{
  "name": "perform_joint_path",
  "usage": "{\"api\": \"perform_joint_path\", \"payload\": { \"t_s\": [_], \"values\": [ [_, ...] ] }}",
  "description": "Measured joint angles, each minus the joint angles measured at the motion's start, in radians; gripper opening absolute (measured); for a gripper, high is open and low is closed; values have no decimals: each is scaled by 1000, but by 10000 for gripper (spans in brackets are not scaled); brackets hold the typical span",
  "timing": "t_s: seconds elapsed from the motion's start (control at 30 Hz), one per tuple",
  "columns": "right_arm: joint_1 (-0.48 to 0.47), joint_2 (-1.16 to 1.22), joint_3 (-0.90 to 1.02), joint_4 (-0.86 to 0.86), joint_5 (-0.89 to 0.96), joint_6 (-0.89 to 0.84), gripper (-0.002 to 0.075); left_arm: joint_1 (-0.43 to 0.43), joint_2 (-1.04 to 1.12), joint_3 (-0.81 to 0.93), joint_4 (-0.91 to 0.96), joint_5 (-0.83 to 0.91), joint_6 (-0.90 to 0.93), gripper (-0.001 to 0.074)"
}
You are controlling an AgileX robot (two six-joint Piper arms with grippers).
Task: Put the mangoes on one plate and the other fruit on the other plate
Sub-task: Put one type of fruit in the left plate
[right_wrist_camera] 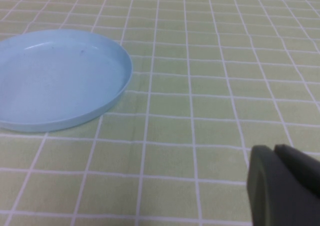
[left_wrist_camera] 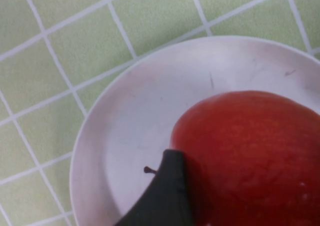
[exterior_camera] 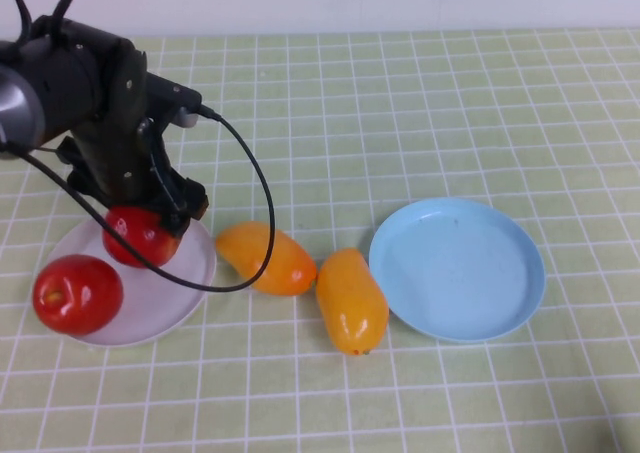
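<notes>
At left, the left pincer (exterior_camera: 150,223) is spread around a round red apple (exterior_camera: 140,235) set on the white plate (exterior_camera: 185,283), apparently for release; the right pincer (right_wrist_camera: 285,186), off the high view, is closed, empty.

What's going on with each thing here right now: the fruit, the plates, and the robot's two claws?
White plate: holds both apples.
Apple under the claw: on the white plate, between the left gripper's fingers.
Other apple: rests at the plate's edge.
Two mangoes: lying on the table, not on a plate.
Blue plate: empty.
Left gripper: around the apple over the white plate.
Right gripper: shut, parked beside the blue plate.
</notes>
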Motion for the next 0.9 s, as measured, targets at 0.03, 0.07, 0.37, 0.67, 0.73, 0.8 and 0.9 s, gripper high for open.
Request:
{"api": "perform_joint_path", "payload": {
  "t_s": [0.03, 0.07, 0.37, 0.67, 0.73, 0.8, 0.9],
  "values": [
    [0, 0, 0, 0, 0, 0, -17, 0, -2, 0, 0, 0, -7, 643],
    [0, 0, 0, 0, 0, 0, -16, 0, -4, 0, -2, 0, -18, 661],
    [0, 0, 0, 0, 0, 0, -16, 0, -124, 0, -2, 31, -50, 668],
    [0, 0, 0, 0, 0, 0, -16, -12, -371, 125, -4, 29, -152, 467],
    [0, 0, 0, 0, 0, 0, -16, -12, -461, 211, -4, -9, -161, 287],
    [0, 0, 0, 0, 0, 0, -16, -12, -554, 301, -2, -45, -166, 122],
    [0, 0, 0, 0, 0, 0, -17, -12, -667, 408, -2, -82, -188, 39]
  ]
}}
